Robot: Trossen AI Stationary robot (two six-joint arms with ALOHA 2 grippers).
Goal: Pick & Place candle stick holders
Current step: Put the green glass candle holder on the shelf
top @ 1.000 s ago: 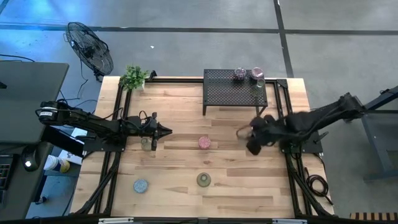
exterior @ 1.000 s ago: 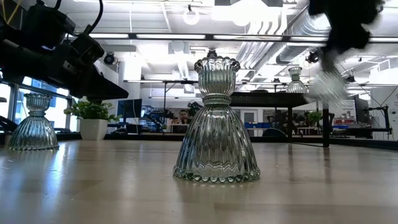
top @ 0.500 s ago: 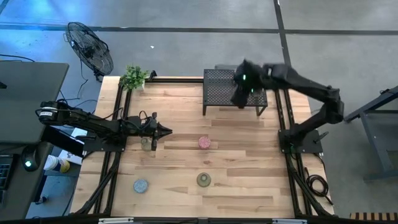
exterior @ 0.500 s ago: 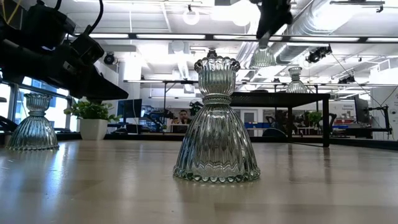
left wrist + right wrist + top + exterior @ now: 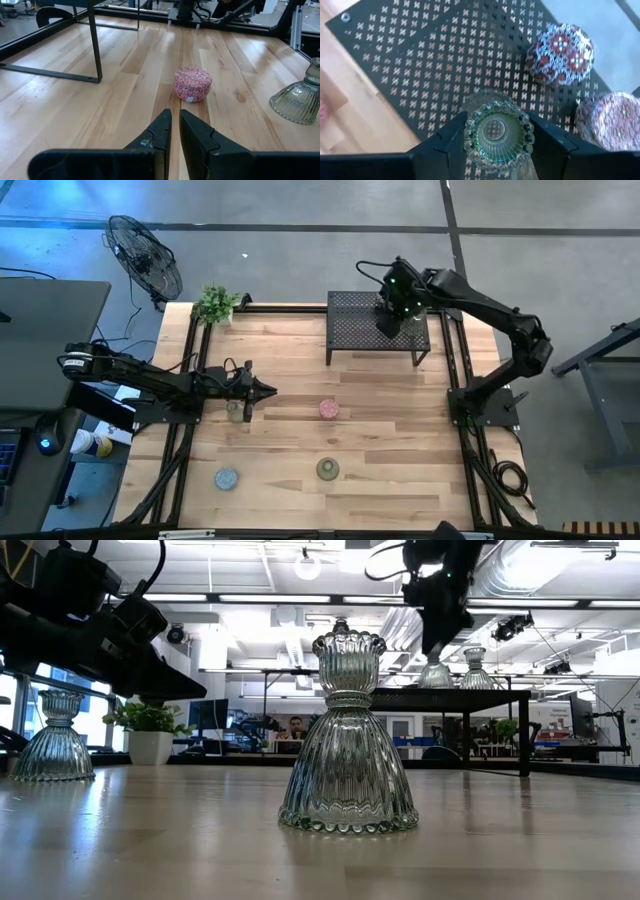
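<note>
Clear holder (image 5: 498, 131) (gripped by right end effector (image 5: 495, 145)) over black mesh rack (image 5: 420, 65).

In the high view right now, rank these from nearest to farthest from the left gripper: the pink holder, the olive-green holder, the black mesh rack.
From the left gripper:
1. The pink holder, mid-table, just ahead of its fingertips.
2. The olive-green holder, nearer the table's front edge.
3. The black mesh rack, at the back edge, under the right gripper.
</note>
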